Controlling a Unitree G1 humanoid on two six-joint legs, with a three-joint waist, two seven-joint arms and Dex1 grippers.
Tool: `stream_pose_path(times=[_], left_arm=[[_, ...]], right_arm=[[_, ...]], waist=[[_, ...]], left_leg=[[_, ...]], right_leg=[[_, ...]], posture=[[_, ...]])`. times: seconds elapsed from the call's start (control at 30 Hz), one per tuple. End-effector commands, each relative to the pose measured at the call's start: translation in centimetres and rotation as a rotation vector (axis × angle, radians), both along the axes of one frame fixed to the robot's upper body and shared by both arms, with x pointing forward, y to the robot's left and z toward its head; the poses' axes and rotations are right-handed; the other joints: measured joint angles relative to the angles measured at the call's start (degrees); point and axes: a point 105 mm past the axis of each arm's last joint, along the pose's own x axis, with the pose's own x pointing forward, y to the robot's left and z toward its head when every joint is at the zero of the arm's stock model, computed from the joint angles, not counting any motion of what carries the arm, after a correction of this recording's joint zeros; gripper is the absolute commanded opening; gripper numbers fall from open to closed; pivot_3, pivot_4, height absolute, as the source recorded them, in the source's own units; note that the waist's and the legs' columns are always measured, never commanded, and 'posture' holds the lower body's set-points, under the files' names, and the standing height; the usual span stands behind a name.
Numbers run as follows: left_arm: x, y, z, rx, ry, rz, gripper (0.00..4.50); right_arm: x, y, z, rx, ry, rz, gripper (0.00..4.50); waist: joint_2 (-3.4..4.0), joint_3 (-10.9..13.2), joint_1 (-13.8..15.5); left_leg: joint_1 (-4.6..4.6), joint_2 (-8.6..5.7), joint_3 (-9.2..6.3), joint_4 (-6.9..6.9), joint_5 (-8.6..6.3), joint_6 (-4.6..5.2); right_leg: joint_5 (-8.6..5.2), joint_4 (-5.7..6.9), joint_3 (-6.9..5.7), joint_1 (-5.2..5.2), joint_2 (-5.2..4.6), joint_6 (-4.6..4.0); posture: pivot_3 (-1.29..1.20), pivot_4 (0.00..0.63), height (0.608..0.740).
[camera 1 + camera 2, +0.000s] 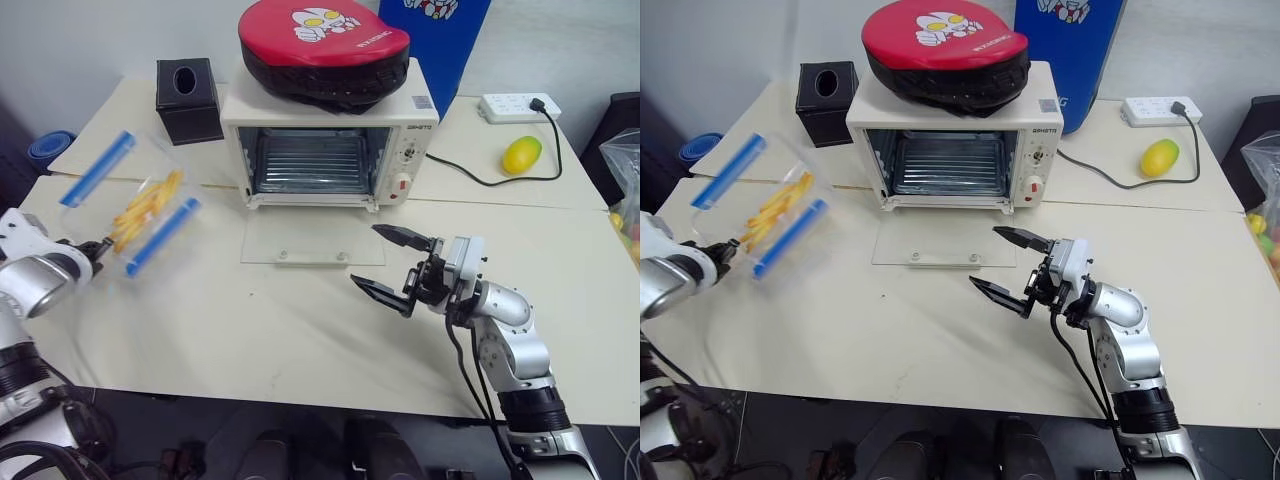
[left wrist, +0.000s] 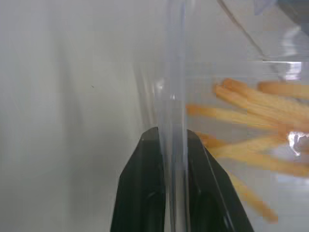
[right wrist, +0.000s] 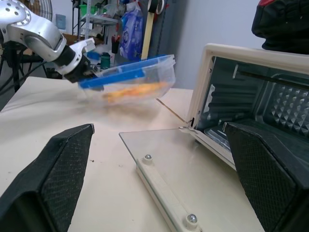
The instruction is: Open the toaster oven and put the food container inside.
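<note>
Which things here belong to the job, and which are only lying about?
Job: toaster oven, door open; food container, held by left claw.
Lying about: black tissue box, red pad, power strip, yellow fruit.

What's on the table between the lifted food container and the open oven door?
Nothing: in the left eye view, bare table separates the food container, raised in the left hand, from the toaster oven door.

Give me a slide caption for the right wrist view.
Left gripper carries the food container above the table toward the open toaster oven.
</note>
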Motion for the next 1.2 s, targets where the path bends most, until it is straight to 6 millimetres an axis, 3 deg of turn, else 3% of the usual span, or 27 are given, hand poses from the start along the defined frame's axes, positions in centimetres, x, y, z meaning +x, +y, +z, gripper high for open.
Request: stream_pose_path(times=[0.03,0.13,0.27,0.33,0.43,0.5,0.57,0.8,0.97,1.1,1.2], left_arm=[[0.0,-0.8,4.1,0.119,-0.038,-0.196,0.12],[0.5,-3.2,5.3,0.18,-0.005,-0.363,0.12],[1.9,-8.0,5.2,0.231,0.034,-0.544,0.12],[2.7,-11.6,4.7,0.209,0.035,-0.648,0.12],[4.2,-14.3,4.9,0.218,-0.013,-0.659,0.12],[5.0,-17.8,5.0,0.19,-0.052,-0.719,0.12],[5.4,-19.8,5.0,0.181,-0.068,-0.747,0.12],[7.1,-21.7,4.6,0.165,-0.069,-0.734,0.12],[7.9,-21.9,5.0,0.142,-0.117,-0.713,1.63],[7.4,-22.8,7.7,-0.02,-0.308,-0.815,2.83],[5.7,-21.0,8.9,-0.129,-0.383,-0.951,2.83]], right_arm=[[-0.2,-0.6,0.6,-0.006,-0.02,-0.004,4.5],[-0.3,-1.3,0.1,-0.033,-0.005,-0.018,4.5],[-0.4,-2.6,-0.5,-0.049,0.014,-0.069,4.5],[-0.7,-3.1,-0.7,-0.05,0.022,-0.095,4.5],[-1.1,-3.4,-1.1,-0.05,0.035,-0.118,4.5],[-2.0,-3.3,-1.5,-0.047,0.047,-0.125,4.5],[-2.5,-3.3,-1.7,-0.042,0.059,-0.135,4.5],[-3.1,-3.2,-1.7,-0.01,0.07,-0.187,4.5],[-3.2,-3.5,-1.9,-0.005,0.084,-0.209,4.5],[-3.3,-3.6,-1.7,0.005,0.094,-0.218,4.5],[-3.8,-3.0,-1.5,-0.005,0.139,-0.159,4.5]], waist=[[0.01,0.0,0.0],[0.04,0.0,0.8],[0.06,0.0,1.6],[0.05,0.0,1.6],[0.05,0.0,1.6],[0.04,0.0,1.4],[0.04,0.0,1.4],[0.04,0.0,0.3],[0.04,0.0,0.6],[0.04,0.0,0.7],[0.04,0.0,0.2]], left_leg=[[0.0,0.0,-0.01,-0.02,0.0,0.0],[-0.01,-0.06,-0.11,-0.03,0.0,0.03],[-0.03,-0.22,-0.31,-0.01,-0.02,0.13],[-0.11,-0.21,-0.31,-0.01,-0.02,0.13],[-0.29,-0.18,-0.33,0.04,-0.01,0.13],[-0.44,-0.16,-0.32,0.09,0.01,0.1],[-0.66,-0.13,-0.38,0.19,0.05,0.05],[-0.58,-0.11,-0.36,0.11,0.23,-0.24],[-0.59,-0.13,-0.38,0.12,0.29,-0.28],[-0.61,-0.15,-0.39,0.14,0.3,-0.26],[-0.64,-0.13,-0.39,0.13,0.3,-0.26]], right_leg=[[-0.01,0.0,0.0,0.0,0.0,-0.01],[-0.01,-0.08,-0.01,0.07,-0.07,-0.02],[-0.01,-0.07,0.08,0.12,-0.15,-0.01],[0.0,0.01,0.08,0.07,-0.13,0.0],[0.0,0.05,0.06,-0.07,-0.09,0.01],[0.01,0.07,0.05,-0.21,-0.06,0.01],[0.02,0.04,-0.04,-0.32,-0.04,0.03],[0.02,0.05,0.01,-0.43,0.03,0.04],[0.02,0.04,0.02,-0.47,0.01,0.04],[0.02,0.03,0.01,-0.46,-0.01,0.04],[0.02,0.05,0.0,-0.51,0.01,0.04]], posture=[[0.0,0.15,0.74],[0.0,0.15,0.74],[0.0,0.15,0.74],[0.0,0.15,0.74],[0.0,0.15,0.74],[0.0,0.15,0.74],[0.0,0.15,0.74],[0.0,0.15,0.74],[0.0,0.15,0.74],[0.0,0.15,0.74],[0.0,0.15,0.74]])
